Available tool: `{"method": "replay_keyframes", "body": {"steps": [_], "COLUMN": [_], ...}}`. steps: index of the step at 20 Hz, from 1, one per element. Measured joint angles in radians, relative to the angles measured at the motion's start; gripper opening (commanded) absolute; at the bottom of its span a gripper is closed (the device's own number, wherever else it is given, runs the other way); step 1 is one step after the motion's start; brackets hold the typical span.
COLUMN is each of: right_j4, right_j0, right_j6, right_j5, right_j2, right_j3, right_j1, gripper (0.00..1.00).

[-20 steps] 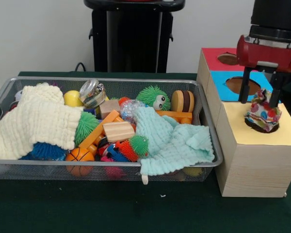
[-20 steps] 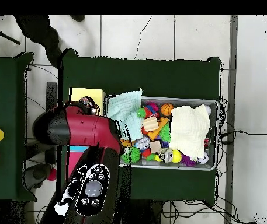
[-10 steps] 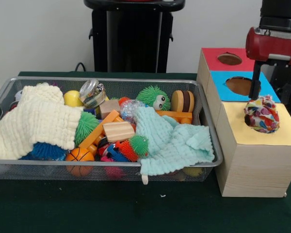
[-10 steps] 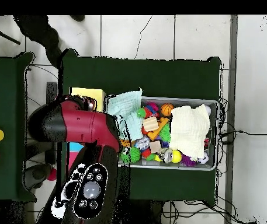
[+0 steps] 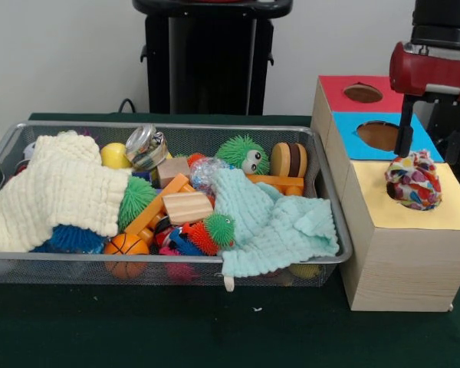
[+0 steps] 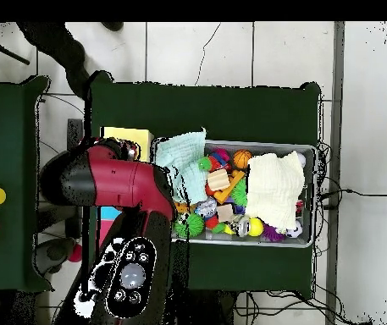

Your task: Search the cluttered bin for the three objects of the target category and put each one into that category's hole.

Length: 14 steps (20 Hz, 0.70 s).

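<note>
Dark green cloth covers the table point(image 5: 215, 330), on which a wire mesh bin point(image 5: 169, 264) of mixed toys and cloths stands just beside a wooden box point(image 5: 402, 261) topped with red, blue and yellow panels. A multicoloured patterned cloth bundle point(image 5: 414, 182) sits bunched in the hole of the yellow panel point(image 5: 452, 211), protruding above it. The red gripper point(image 5: 422, 149) hangs directly above the bundle, one dark finger point(image 5: 404, 126) visible beside it; the jaws are spread wide.
</note>
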Motion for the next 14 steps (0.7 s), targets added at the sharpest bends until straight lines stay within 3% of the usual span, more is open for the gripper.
{"method": "replay_keyframes", "body": {"steps": [9, 10, 14], "right_j4": [0.000, 0.000, 0.000], "right_j0": [0.000, 0.000, 0.000], "right_j6": [0.000, 0.000, 0.000], "right_j5": [0.011, 0.036, 0.064], "right_j2": [0.000, 0.000, 0.000], "right_j3": [-0.002, -0.008, -0.014], "right_j1": [-0.002, -0.003, -0.005], "gripper": [1.00, 0.00, 0.00]}}
